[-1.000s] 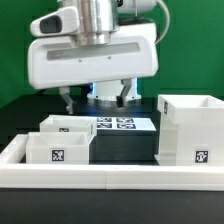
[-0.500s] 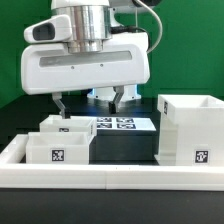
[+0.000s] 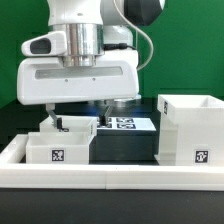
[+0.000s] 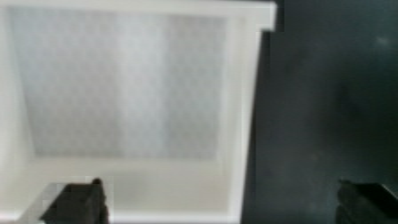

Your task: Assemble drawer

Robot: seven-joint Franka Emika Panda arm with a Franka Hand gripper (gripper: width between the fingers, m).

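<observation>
In the exterior view the gripper hangs spread over the rear tray at centre left, one finger just past its right end. The front tray stands close before it, no gap showing between them. The housing blocks the right side. Between trays and housing runs a bare dark lane of table, open from above, the marker board flat behind it. The border wall closes the frame's lower edge
</observation>
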